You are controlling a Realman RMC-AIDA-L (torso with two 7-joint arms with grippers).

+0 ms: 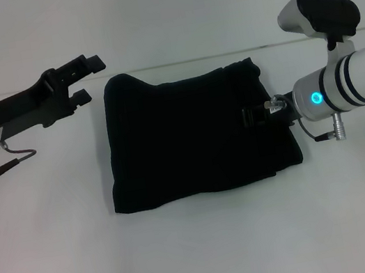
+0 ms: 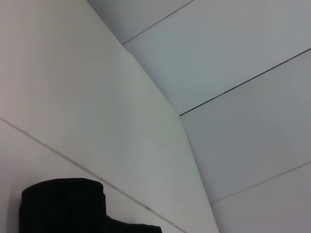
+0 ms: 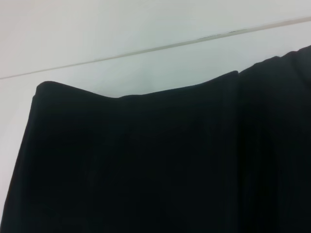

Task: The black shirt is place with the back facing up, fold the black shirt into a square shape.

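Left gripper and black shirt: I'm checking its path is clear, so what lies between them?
Nothing: in the head view only bare white table separates the open left gripper from the near edge of the black shirt.

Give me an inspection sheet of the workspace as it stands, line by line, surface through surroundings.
Surface: plain white table.
Job's things: black shirt lies folded into a rough rectangle at table centre.
Clutter: nothing seen.
Grippers: left tool open, beside the shirt's far left corner, not touching it; right tool over the shirt's right edge.
Cables: short grey lead at each wrist.
Surroundings: white wall behind.
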